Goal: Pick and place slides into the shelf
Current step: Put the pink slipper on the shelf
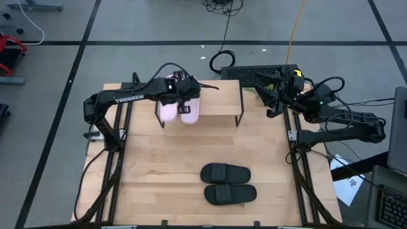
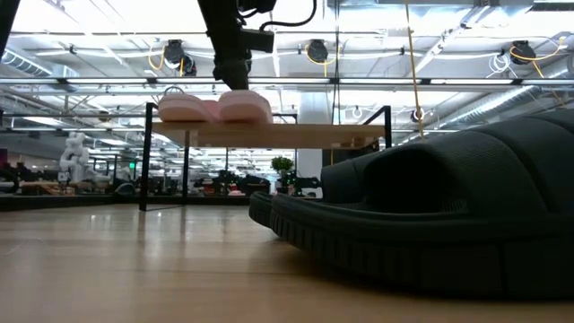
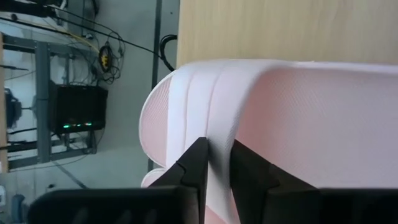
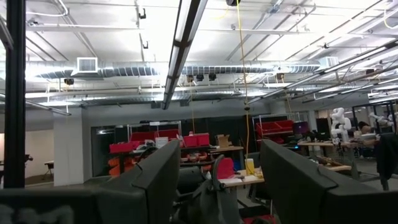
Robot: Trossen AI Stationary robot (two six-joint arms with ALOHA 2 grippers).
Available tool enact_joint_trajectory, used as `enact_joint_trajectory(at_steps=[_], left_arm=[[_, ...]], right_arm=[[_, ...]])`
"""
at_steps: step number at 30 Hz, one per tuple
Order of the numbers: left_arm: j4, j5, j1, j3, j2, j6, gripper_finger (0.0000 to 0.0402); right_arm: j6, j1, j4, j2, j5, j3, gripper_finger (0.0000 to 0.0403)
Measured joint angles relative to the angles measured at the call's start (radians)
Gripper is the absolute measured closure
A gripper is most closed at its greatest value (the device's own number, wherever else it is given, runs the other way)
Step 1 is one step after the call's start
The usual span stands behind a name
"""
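Two pale pink slides lie side by side on the left end of the shelf (image 1: 219,95), soles on its plank: one (image 1: 168,109) to the left, one (image 1: 189,111) to the right. My left gripper (image 1: 184,89) is over the right pink slide (image 2: 244,105) and shut on it. Both black slides (image 1: 225,173) (image 1: 230,194) lie on the tabletop near its near edge, filling the right half of the low view (image 2: 430,215). My right gripper (image 1: 270,97) waits open off the shelf's right end, pointing into the room (image 4: 227,186). My left gripper (image 3: 216,152) pinches the right pink slide's wide strap at its edge (image 3: 219,132) between the two fingers (image 3: 194,165). The fingers come from above, pointing down. The slide's sole (image 2: 247,115) rests on the shelf plank, level with its partner.
The shelf (image 2: 296,135) stands at the table's far edge on thin black legs; its right half is bare plank. Bare wooden tabletop (image 1: 165,159) lies between the shelf and the black slides. Cables and a dark box (image 1: 254,71) sit behind the shelf.
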Motion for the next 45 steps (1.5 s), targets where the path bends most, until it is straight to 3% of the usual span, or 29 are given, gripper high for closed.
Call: enact_joint_trajectory(at_steps=[8, 17, 34, 45], left_arm=[[-0.004, 0.019, 0.008, 0.0, 0.0, -0.004, 0.0346], [-0.008, 0.109, 0.034, 0.001, 0.0, -0.006, 0.0344], [-0.008, 0.083, 0.066, 0.001, 0.0, -0.049, 0.026], [-0.008, 0.079, 0.052, 0.001, 0.0, -0.06, 0.0252]], right_arm=[[0.0, 0.0, 0.0, 0.0, 0.0, 0.0, 0.0193], [0.0, 0.0, 0.0, 0.0, 0.0, 0.0, 0.0193], [-0.001, 0.0, 0.0, 0.0, 0.0, 0.0, 0.0193], [-0.019, 0.0, -0.001, 0.0, 0.0, 0.0, 0.0193]])
